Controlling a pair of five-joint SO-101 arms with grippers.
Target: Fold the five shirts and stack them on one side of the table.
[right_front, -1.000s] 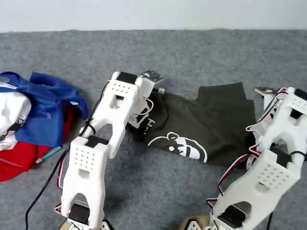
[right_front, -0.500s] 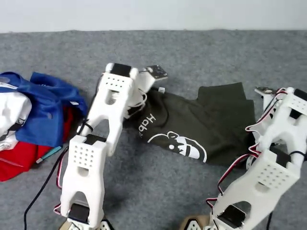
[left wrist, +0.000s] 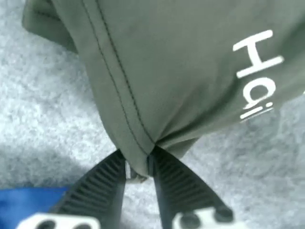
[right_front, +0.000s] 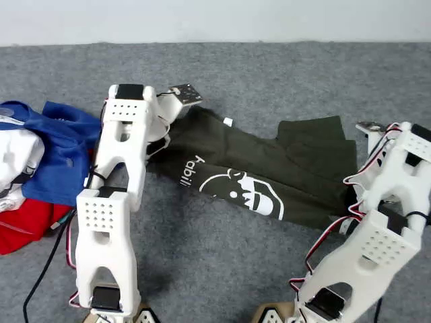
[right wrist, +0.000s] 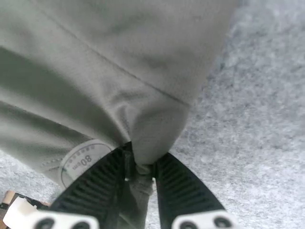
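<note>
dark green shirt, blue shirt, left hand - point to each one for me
dark green shirt [right_front: 296, 168], high view, plain fabric beside its white print.
blue shirt [right_front: 64, 158], high view, middle of the crumpled heap.
left hand [left wrist: 137, 161], left wrist view, midway between its fingertips, pinching the shirt's hem.

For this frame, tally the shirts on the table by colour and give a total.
dark green shirt: 1
blue shirt: 1
white shirt: 1
red shirt: 1
Total: 4 shirts can be told apart; the three heaped together may hide another.
</note>
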